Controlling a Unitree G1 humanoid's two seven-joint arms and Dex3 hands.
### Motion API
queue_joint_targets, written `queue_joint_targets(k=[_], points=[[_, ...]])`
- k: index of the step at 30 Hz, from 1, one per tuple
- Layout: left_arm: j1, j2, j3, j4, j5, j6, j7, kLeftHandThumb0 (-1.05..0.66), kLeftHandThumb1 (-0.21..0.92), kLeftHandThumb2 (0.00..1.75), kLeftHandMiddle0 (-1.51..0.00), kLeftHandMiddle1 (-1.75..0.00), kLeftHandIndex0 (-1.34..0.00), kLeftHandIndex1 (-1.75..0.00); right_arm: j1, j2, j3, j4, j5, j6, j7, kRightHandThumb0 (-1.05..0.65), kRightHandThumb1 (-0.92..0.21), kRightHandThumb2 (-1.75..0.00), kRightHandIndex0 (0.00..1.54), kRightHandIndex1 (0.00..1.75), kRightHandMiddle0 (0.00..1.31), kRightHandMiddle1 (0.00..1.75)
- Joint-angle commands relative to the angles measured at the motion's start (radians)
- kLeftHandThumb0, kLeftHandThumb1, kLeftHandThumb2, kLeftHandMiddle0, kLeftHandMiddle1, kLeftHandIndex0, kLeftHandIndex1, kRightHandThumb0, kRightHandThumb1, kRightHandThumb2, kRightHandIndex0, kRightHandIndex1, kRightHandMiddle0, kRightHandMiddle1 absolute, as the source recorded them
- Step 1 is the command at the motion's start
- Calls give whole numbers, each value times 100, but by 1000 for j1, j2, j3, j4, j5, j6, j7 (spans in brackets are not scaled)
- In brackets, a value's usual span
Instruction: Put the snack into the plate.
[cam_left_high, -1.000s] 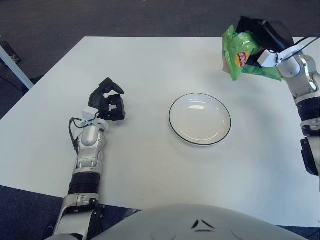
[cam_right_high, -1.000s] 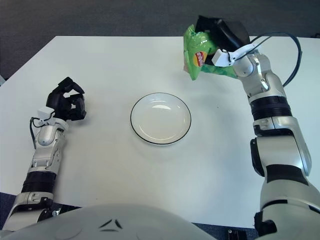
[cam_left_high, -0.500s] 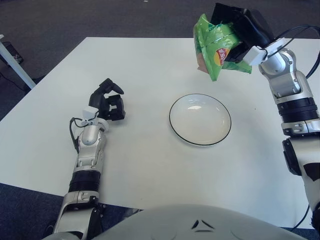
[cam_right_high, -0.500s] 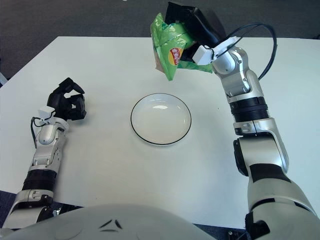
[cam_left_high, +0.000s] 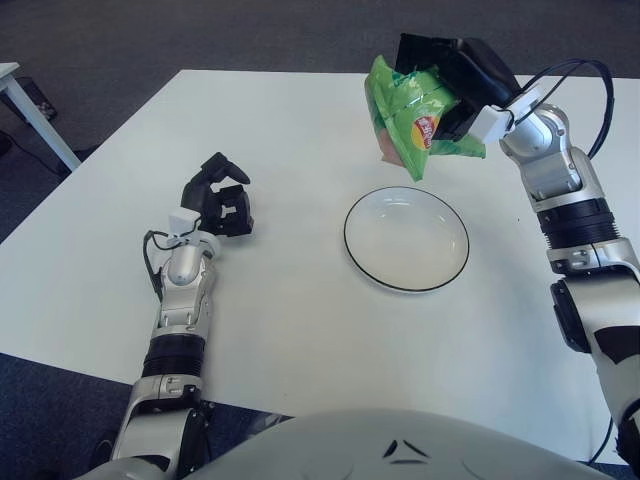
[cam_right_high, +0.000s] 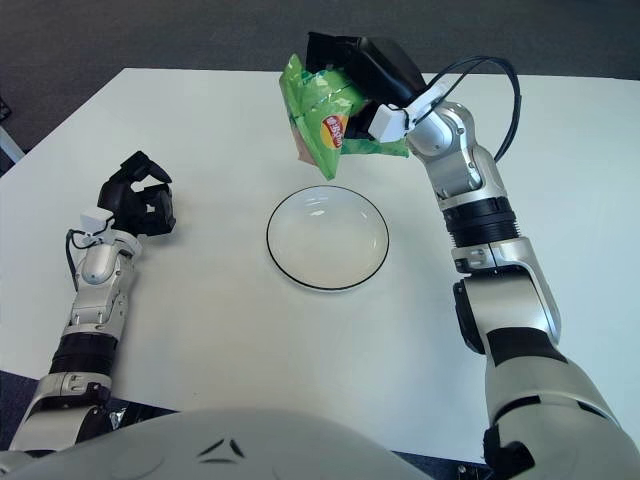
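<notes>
Holding the crinkled green snack bag (cam_left_high: 412, 112) in the air, my right hand (cam_left_high: 462, 82) had its black fingers (cam_right_high: 335, 52) clamped around the bag's upper part, up past the far edge of the round white plate with a thin black rim (cam_left_high: 406, 239). The bag hung tilted, its lower corner pointing down toward the middle of the plate's far rim, clear of the white table (cam_left_high: 300, 320) and not touching the plate. A red and yellow logo showed on the bag's near face. The plate itself sat empty near the middle of the table. My left hand (cam_left_high: 222, 197) rested on the table well to the left of the plate, its black fingers curled in and gripping nothing.
</notes>
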Motion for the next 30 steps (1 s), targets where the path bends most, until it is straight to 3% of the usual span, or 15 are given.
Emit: queue_joint_targets(k=[1,6,14,17,20,30], points=[[131,-78,-18,110,6,-6,10,-49,29,135,-131,-175,-64,-175,6,31,14,-57,17,-24,18,0,6,-175,87,174,69,175],[127,-79,-19,112,9,-6,12,-49,29,135,-131,-175,-64,-175,13,38,12,-67,29,-32,44,0,6,-175,87,174,69,175],[124,-80,-21,112,16,-6,12,-49,28,136,-132,-175,-64,-175,60,16,7,-92,154,-92,166,0,7,-175,87,175,70,173],[122,-79,-18,117,10,-9,6,-49,28,136,-132,-175,-64,-175,179,-93,-14,-347,281,17,327,0,7,-175,87,175,70,173],[120,-79,-16,121,5,-12,1,-49,28,136,-132,-175,-64,-175,133,-54,16,-282,262,9,347,0,7,-175,87,175,70,173],[117,-78,-13,128,-4,-19,-11,-49,28,136,-131,-175,-64,-175,176,-71,8,-329,336,-12,457,0,6,-175,88,175,69,174]])
